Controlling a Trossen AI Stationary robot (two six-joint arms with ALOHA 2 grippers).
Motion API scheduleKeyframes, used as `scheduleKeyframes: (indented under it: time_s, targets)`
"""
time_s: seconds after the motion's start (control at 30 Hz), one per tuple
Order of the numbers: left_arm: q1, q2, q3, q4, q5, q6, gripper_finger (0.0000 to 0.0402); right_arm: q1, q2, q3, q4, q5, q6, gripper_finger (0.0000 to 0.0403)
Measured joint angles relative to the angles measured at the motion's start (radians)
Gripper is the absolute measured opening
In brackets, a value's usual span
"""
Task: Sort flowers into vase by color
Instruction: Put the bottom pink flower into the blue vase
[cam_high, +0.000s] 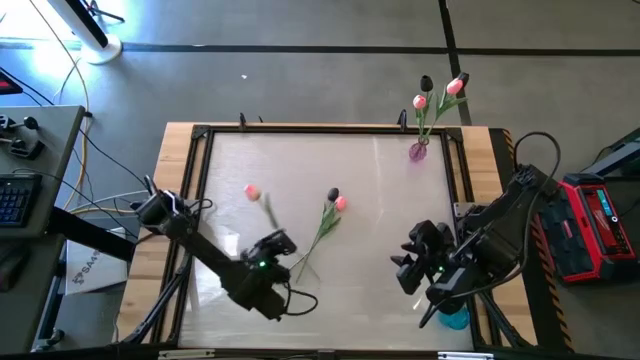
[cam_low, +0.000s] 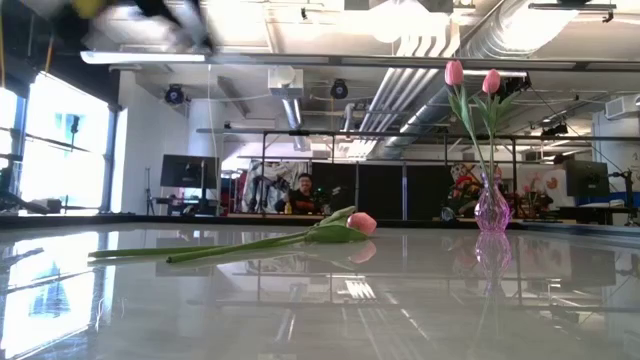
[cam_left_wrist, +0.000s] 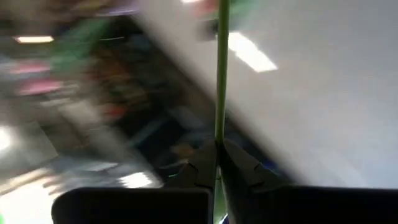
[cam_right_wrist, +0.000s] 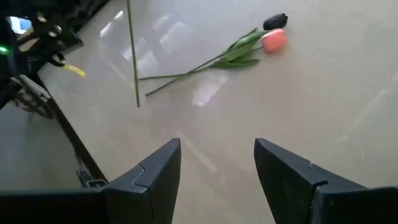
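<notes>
Flowers: four in the vase (cam_high: 417, 151), two lying on the table (cam_high: 380, 290), one stem (cam_left_wrist: 221, 74) gripped by the left hand (cam_left_wrist: 217, 163); right hand (cam_right_wrist: 217, 165) open.

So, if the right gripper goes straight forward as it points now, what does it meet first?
Probably bare table: the open right gripper points at the surface short of the two lying tulips. Depth is uncertain.

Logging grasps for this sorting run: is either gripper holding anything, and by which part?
The left gripper is shut on a pink tulip, pinching its green stem well below the head. The right gripper is open, holding nothing.
</notes>
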Motion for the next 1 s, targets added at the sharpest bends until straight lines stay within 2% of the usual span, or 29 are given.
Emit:
scheduleKeyframes:
  time_s: [0.07,0.13,0.23,0.4,0.53,0.63,0.77,0.9,1.0]
  targets:
    - [0.034,0.000,0.004,0.061,-0.203,0.078,0.0000,-0.002,0.000,-0.008,0.016,0.000,0.000,0.0193]
    - [0.075,0.000,0.025,0.122,-0.356,0.142,0.0000,-0.008,0.000,-0.005,0.025,0.011,-0.006,0.0193]
    - [0.130,0.000,0.088,0.183,-0.447,0.182,0.0000,-0.009,0.000,0.023,0.033,0.056,-0.037,0.0193]
    - [0.204,-0.002,0.217,0.181,-0.456,0.212,0.0000,-0.008,-0.002,0.104,0.036,0.136,-0.117,0.0193]
    - [0.247,-0.002,0.277,0.185,-0.456,0.269,0.0000,-0.022,-0.002,0.174,0.033,0.087,-0.240,0.0193]
    - [0.264,-0.002,0.289,0.205,-0.455,0.375,0.0000,-0.046,-0.002,0.223,0.030,0.043,-0.292,0.0193]
    - [0.270,-0.002,0.291,0.317,-0.454,0.548,0.0000,-0.074,-0.002,0.277,0.022,0.005,-0.332,0.0193]
    - [0.275,-0.002,0.313,0.347,-0.343,0.662,0.0000,-0.080,-0.003,0.308,0.027,-0.026,-0.450,0.0193]
    - [0.275,-0.002,0.322,0.403,-0.300,0.741,0.0000,-0.104,-0.003,0.324,-0.024,-0.005,-0.468,0.0193]
